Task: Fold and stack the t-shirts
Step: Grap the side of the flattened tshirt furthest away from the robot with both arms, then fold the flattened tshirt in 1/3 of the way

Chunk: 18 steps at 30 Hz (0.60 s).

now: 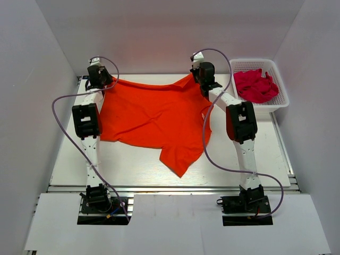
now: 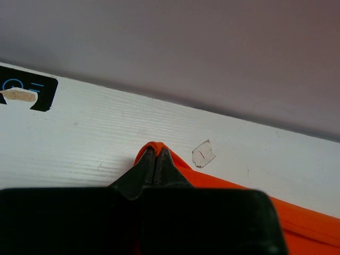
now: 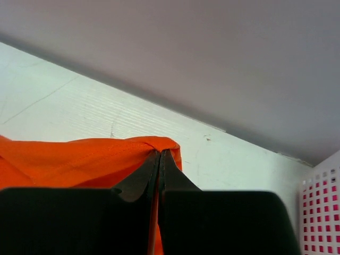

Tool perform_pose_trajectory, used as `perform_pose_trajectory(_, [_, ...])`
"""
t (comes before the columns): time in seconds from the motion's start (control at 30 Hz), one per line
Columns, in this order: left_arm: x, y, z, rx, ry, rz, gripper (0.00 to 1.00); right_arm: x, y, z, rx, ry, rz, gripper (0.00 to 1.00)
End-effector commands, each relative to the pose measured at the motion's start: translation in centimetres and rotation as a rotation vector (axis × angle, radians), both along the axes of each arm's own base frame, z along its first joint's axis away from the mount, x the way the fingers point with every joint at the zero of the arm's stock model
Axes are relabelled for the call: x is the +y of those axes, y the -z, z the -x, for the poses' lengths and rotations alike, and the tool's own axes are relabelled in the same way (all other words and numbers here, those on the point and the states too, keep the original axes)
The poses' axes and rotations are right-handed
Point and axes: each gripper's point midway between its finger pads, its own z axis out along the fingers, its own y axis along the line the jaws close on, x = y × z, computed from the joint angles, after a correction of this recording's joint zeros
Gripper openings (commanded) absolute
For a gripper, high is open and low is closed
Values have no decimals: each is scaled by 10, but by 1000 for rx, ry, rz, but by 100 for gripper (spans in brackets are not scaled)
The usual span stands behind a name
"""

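Observation:
An orange t-shirt [image 1: 154, 117] lies spread on the white table, stretched between both arms at the far side. My left gripper [image 1: 104, 83] is shut on its far left corner; in the left wrist view [image 2: 156, 151] orange cloth [image 2: 297, 218] wraps the closed tips. My right gripper [image 1: 200, 79] is shut on the far right corner; in the right wrist view [image 3: 160, 153] orange cloth [image 3: 64, 159] bunches at the closed tips. A crumpled magenta t-shirt [image 1: 256, 85] lies in the white basket [image 1: 279, 101] at the far right.
The back wall stands close behind both grippers. A piece of clear tape [image 2: 203, 153] and a black label [image 2: 29, 91] sit on the table near the left gripper. The basket's perforated wall [image 3: 321, 212] is right of the right gripper. Purple cables loop beside both arms.

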Motion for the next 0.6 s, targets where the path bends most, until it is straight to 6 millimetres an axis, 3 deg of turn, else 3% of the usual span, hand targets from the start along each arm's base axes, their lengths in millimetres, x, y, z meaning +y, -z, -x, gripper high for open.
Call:
perform_pose_trajectory(0.0, [3, -56, -2, -82, -12, -32, 0, 4, -44, 5, -47, -31, -61, 0])
perform_pose_trajectory(0.03, [4, -65, -1, -89, -9, -43, 0, 6, -47, 9, -47, -42, -65, 0])
perform_pose_trajectory(0.1, [1, -63, 5, -71, 6, -49, 0, 8, -65, 24, -54, -69, -76, 0])
perform_pose_trajectory(0.13, [-5, -58, 9, -55, 20, -62, 0, 7, -46, 32, -12, -73, -68, 0])
perform_pose_trajectory(0.2, [-6, -71, 17, -55, 24, -74, 0, 9, -69, 45, -25, -91, -122, 0])
perform_pose_trajectory(0.23, [-7, -59, 26, -21, 25, -70, 0, 9, -45, 56, 32, -95, -119, 0])
perform_pose_trajectory(0.27, [-5, -58, 31, -9, 11, -73, 0, 14, -55, 64, 29, -122, -152, 0])
perform_pose_trajectory(0.3, [-3, -79, 36, -39, -4, -81, 0, 15, -70, 70, 7, -128, -169, 0])
perform_pose_trajectory(0.33, [-1, -68, 46, -17, -13, -91, 0, 12, -71, 80, 9, -126, -174, 0])
perform_pose_trajectory(0.37, [-2, -72, 51, -20, -14, -91, 0, 11, -59, 89, 37, -117, -179, 0])
perform_pose_trajectory(0.4, [-1, -77, 61, -15, -26, -95, 0, 12, -58, 100, 44, -121, -179, 0])
perform_pose_trajectory(0.43, [-1, -82, 65, -22, -27, -96, 0, 11, -71, 107, 27, -118, -189, 0])
perform_pose_trajectory(0.5, [-1, -77, 77, 3, -35, -96, 0, 8, -51, 123, 76, -108, -182, 0])
perform_pose_trajectory(0.53, [-1, -89, 83, -10, -44, -100, 0, 6, -71, 130, 47, -101, -196, 0])
perform_pose_trajectory(0.57, [-1, -90, 87, -13, -44, -100, 0, 3, -49, 141, 100, -89, -181, 0])
